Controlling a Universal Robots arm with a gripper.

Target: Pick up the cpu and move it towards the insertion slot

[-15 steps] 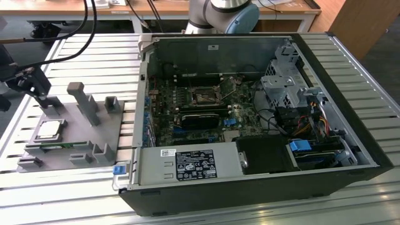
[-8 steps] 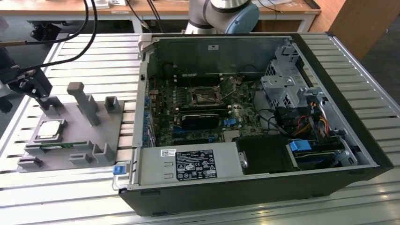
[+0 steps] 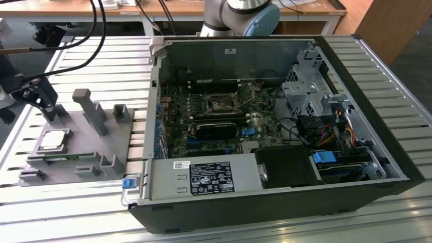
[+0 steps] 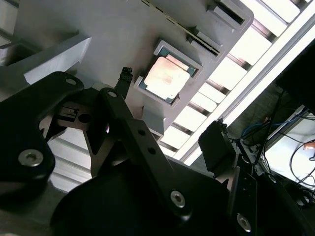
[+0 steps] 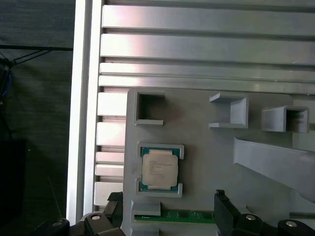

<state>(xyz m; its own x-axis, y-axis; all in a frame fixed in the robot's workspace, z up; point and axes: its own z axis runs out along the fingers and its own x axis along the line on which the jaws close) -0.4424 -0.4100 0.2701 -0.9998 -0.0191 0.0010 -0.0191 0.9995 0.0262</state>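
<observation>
Exterior view: you see the cpu (image 3: 54,139) seated flat in a square pocket of the grey fixture plate (image 3: 101,152). The plate lies on the slatted aluminium table (image 3: 94,61), at the exterior view's left of the open computer case (image 3: 378,152). The gripper (image 3: 42,104) hangs over the fixture plate, near the cpu and clear of it. The insertion slot (image 3: 221,104) sits on the motherboard inside the case, well apart from the cpu, with a black rectangular block (image 3: 216,130) just beside it.

First wrist view: note the cpu (image 5: 159,168) lying with its silver lid up and its green rim held by the corner walls of the pocket. A green circuit-board strip (image 5: 187,215) rests in a slot just beside that pocket. The gripper (image 5: 168,201) has its two black fingers (image 5: 222,202) spread wider than the chip. Nothing lies between them, and neither finger touches the cpu.

Second wrist view: you find the cpu (image 4: 167,78) in its pocket, ahead of the gripper (image 4: 171,105). One fingertip (image 4: 126,76) stands near a corner of the pocket. The cpu is not yet lifted.
</observation>
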